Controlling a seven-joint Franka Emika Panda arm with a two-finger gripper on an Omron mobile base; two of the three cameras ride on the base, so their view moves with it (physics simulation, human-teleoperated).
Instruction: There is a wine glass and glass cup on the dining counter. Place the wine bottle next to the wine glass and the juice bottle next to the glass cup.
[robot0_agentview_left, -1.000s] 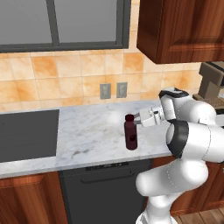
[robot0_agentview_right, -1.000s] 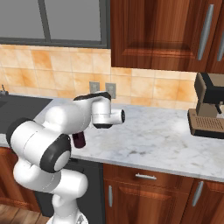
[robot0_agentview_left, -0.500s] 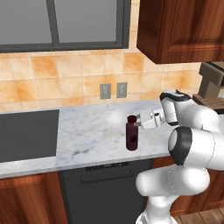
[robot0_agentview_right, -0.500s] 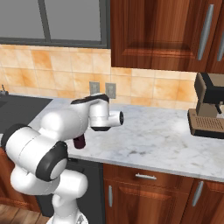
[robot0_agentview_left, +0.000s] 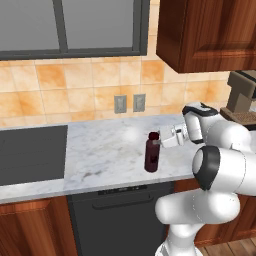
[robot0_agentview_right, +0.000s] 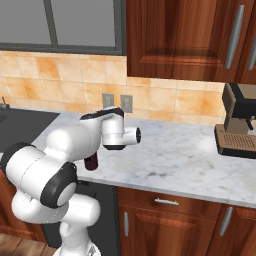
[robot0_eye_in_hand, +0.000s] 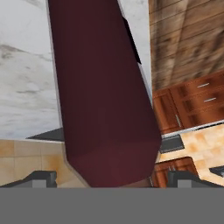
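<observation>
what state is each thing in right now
juice bottle: upright on the worktop, cap on
gripper: level with the bottle's neck, fingers either side of it; open or shut cannot be told
coffee machine: standing on the worktop at the far end, nothing under its spout
worktop: bearing the bottle near its front edge

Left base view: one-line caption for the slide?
Gripper reaches sideways to the neck of the upright juice bottle on the marbled worktop.
</observation>
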